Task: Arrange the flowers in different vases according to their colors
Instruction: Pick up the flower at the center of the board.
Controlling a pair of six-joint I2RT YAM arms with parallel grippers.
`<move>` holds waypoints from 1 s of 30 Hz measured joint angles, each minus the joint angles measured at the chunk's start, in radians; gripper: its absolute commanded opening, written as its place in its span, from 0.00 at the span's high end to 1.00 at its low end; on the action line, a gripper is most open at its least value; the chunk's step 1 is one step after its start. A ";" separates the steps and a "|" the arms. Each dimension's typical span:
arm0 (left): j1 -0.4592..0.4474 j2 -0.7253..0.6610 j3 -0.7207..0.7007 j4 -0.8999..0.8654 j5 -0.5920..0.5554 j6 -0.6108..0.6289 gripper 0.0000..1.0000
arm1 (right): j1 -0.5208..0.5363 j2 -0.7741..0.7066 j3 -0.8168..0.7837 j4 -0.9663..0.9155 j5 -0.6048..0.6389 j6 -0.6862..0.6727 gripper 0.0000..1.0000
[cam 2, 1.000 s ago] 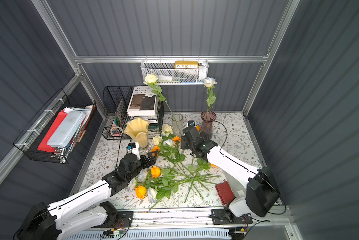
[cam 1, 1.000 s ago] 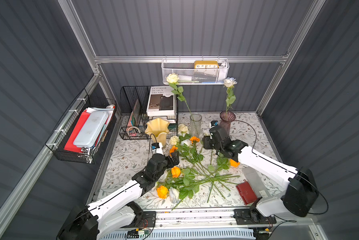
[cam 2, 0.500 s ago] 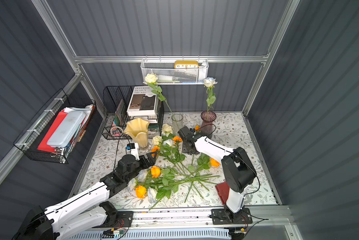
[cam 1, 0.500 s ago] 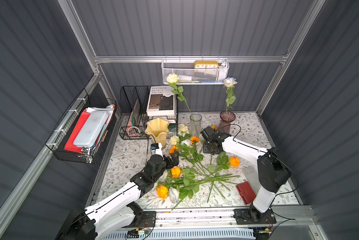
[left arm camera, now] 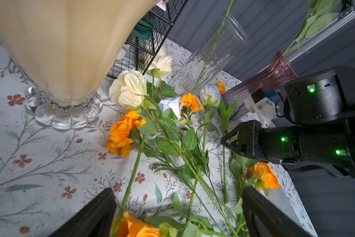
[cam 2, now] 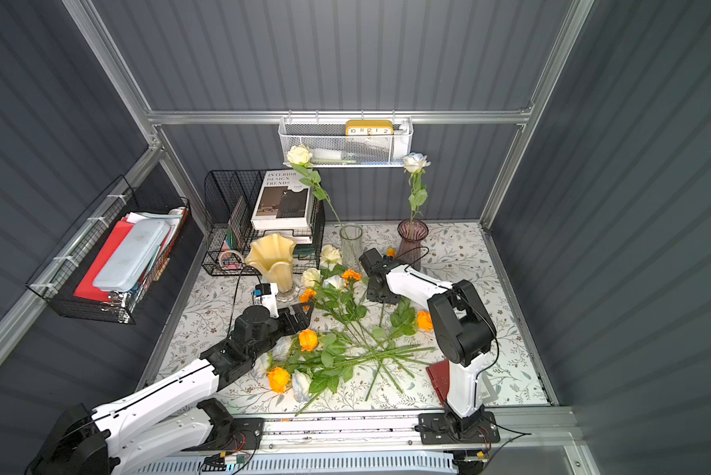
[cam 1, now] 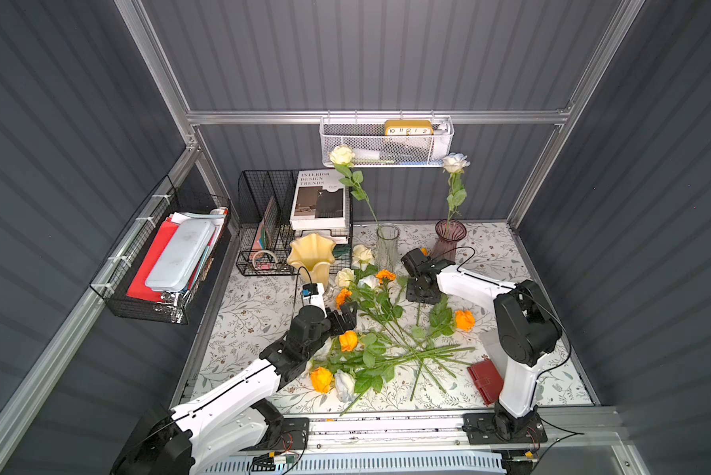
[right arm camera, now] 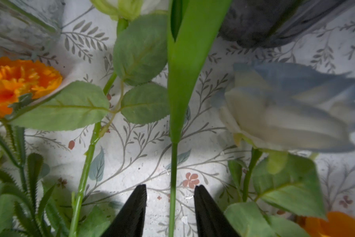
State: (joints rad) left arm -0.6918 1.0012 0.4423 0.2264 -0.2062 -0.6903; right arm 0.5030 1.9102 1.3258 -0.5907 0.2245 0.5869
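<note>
Loose flowers (cam 1: 386,341) in orange, cream and white lie crossed on the floral cloth. A cream rose (cam 1: 341,155) stands in the clear glass vase (cam 1: 387,246), and a white bluish rose (cam 1: 453,162) in the purple vase (cam 1: 448,238). The yellow ruffled vase (cam 1: 312,257) holds nothing that I can see. My right gripper (right arm camera: 170,186) points down at the cloth, open, its jaws on either side of the orange tulip's thin stem (right arm camera: 173,164) with a gap on both sides. My left gripper (left arm camera: 177,190) hovers wide open over stems and an orange rose (left arm camera: 131,227).
A black wire rack with a book (cam 1: 288,222) stands behind the yellow vase. A red wallet (cam 1: 485,380) lies by the right arm's base. A white mesh basket with a clock (cam 1: 386,142) hangs on the back wall, and a black basket (cam 1: 168,255) on the left wall.
The right arm has folded back and lowered its gripper onto the cloth over the tulip stem, its jaws narrowing. The left arm has hardly moved.
</note>
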 measured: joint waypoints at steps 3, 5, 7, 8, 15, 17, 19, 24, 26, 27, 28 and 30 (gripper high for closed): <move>0.000 0.019 0.000 0.011 0.010 0.008 0.01 | -0.012 0.025 0.001 0.021 -0.010 -0.003 0.70; 0.000 0.029 0.000 0.017 0.019 0.013 0.01 | -0.015 0.054 0.008 0.026 -0.016 -0.008 0.74; 0.000 0.036 0.000 0.023 0.028 0.019 0.01 | -0.015 0.086 0.014 0.031 -0.022 -0.010 0.80; 0.000 0.037 0.000 0.024 0.031 0.022 0.01 | -0.016 0.092 0.021 0.035 -0.022 -0.010 0.85; 0.000 0.037 0.014 0.032 0.050 0.052 0.01 | -0.016 0.091 0.039 0.056 -0.022 -0.026 0.99; 0.000 0.037 0.024 0.035 0.051 0.062 0.01 | -0.017 0.077 0.044 0.056 -0.022 -0.033 1.00; 0.000 0.037 0.036 0.040 0.060 0.073 0.01 | -0.017 0.047 0.053 0.056 -0.022 -0.042 1.00; 0.001 0.043 0.064 0.091 0.157 0.120 0.01 | -0.005 -0.068 0.073 0.068 -0.029 -0.060 1.00; 0.001 0.052 0.075 0.132 0.230 0.142 0.01 | 0.004 -0.110 0.084 0.069 -0.046 -0.065 1.00; 0.002 0.058 0.080 0.158 0.277 0.154 0.01 | 0.010 -0.128 0.090 0.070 -0.056 -0.068 1.00; 0.003 0.063 0.085 0.187 0.327 0.169 0.01 | 0.017 -0.142 0.095 0.070 -0.069 -0.069 1.00; 0.004 0.082 0.100 0.231 0.431 0.203 0.01 | 0.033 -0.165 0.101 0.071 -0.091 -0.072 1.00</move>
State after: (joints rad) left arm -0.6876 1.0828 0.5426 0.4572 0.2245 -0.4870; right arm 0.5362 1.7454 1.4269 -0.5198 0.1333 0.5144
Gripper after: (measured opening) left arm 0.992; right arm 0.075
